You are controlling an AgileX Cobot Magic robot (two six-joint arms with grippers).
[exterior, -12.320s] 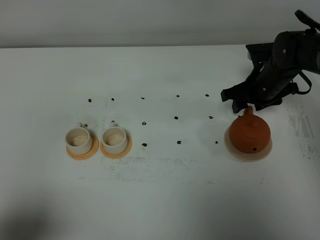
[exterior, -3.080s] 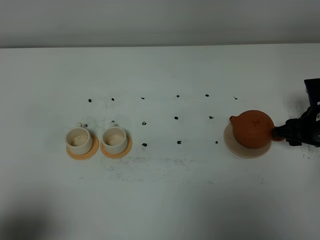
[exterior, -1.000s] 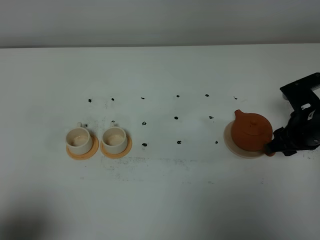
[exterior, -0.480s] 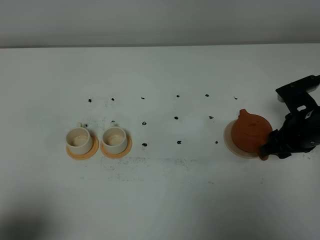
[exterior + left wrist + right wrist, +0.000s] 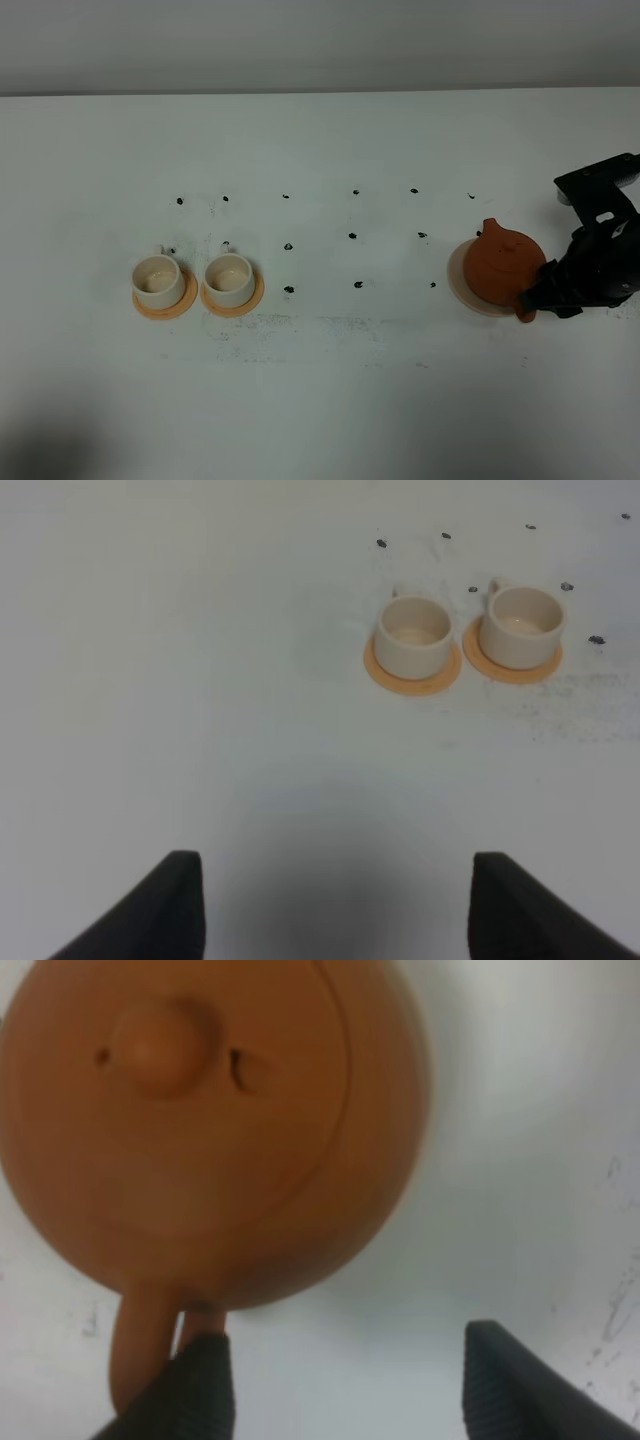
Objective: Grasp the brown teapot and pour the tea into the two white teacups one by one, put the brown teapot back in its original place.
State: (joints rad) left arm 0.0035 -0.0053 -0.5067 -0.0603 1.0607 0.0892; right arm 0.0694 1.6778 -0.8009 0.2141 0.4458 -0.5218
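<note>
Right gripper [image 5: 345, 1395] at the brown teapot's handle, jaws apart, nothing clamped.

From the high camera I see the brown teapot [image 5: 503, 268] at the right of the frame, sitting on its pale beige saucer [image 5: 457, 285], spout toward the top of the frame and loop handle [image 5: 527, 312] at its lower right, past the saucer's rim. My right arm reaches in from the right edge to that handle. On the right wrist camera the two fingers stand wide with only bare table between them, and the handle lies just outside one finger [image 5: 205, 1385]; I cannot tell if they touch. The two white teacups [image 5: 158, 279] [image 5: 230, 277] stand side by side on orange saucers [image 5: 165, 303] at the left, well apart from the teapot. My left gripper [image 5: 335, 910] hangs spread and empty.
</note>
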